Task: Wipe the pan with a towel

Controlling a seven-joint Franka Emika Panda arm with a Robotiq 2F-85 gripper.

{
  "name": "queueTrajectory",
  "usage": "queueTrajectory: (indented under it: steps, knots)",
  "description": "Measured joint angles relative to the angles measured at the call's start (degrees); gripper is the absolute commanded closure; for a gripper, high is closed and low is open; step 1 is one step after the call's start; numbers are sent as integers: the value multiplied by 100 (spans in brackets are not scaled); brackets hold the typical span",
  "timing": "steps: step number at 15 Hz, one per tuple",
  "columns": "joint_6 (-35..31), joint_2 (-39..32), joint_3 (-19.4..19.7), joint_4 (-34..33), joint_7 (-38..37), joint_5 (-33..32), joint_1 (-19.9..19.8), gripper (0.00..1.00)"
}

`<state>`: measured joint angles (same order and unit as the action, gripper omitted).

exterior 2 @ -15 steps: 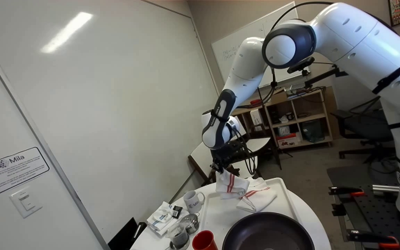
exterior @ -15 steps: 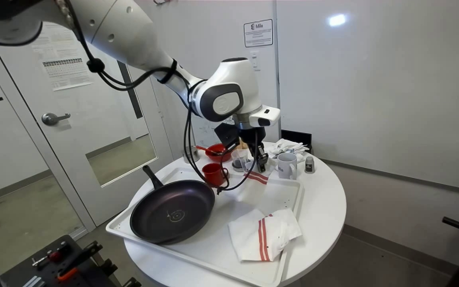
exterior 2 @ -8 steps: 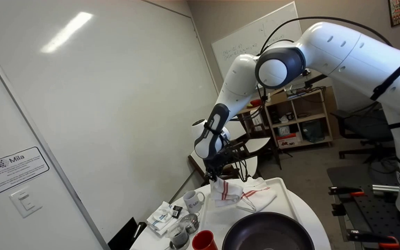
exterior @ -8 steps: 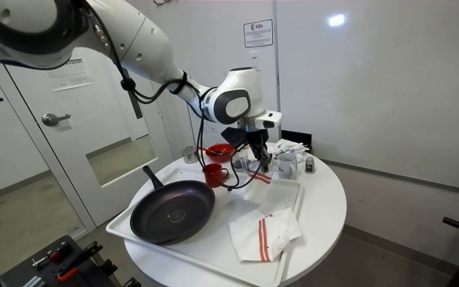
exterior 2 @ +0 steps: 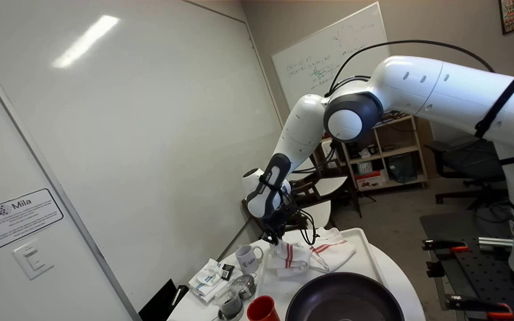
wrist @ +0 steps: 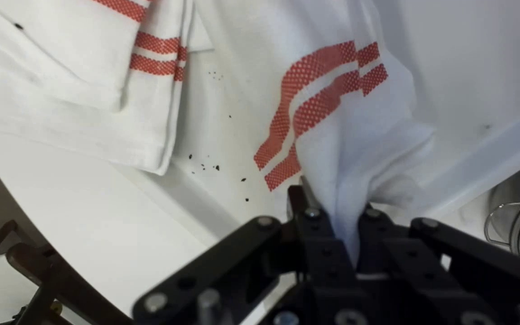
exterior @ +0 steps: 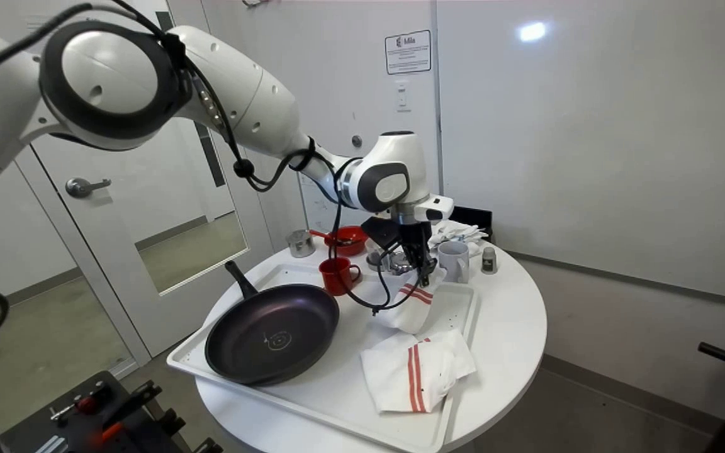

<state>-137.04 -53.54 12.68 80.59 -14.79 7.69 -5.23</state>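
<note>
White towel (wrist: 345, 117) w/ red stripes is what I've got: jaws are clamped on it, a bunched fold running up betw. them in the wrist cam. In both exterior views it hangs from the jaws over the tray (exterior: 343, 390), close to the pale mug (exterior 2: 247, 259); can't tell if its low end rests on the tray's surface. Black pan (exterior: 274, 333) is on the same tray, inside facing up, handle (exterior: 241, 280) reaching out across the tray's rim, apart from the towel. Nearby lies a folded cloth (exterior: 394, 377), also white w/ red stripes, partly on the tray & partly over its edge. Wrist cam also gives me dark specks (wrist: 217, 168) on the tray betw. towel & folded cloth. Red mug (exterior: 328, 278) stands just beside the pan. On the tabletop (exterior: 513, 327) I see a small jar (exterior: 489, 260) near the pale mug, a red bowl (exterior: 351, 249), a metal pot (exterior: 301, 244) near the bowl & a heap of white cloths (exterior 2: 203, 292).
</note>
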Motion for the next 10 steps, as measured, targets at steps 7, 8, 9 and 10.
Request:
queueTrajectory:
  steps: [7, 8, 9, 10]
  knots:
    - [183, -442, -87, -594, 0, 0, -88, 63]
    - [216, -462, -88, -636, 0, -1, -92, 56]
    - [238, -468, -88, -658, 0, -4, -96, 50]
    - [252, -468, -88, -671, 0, -5, -100, 43]
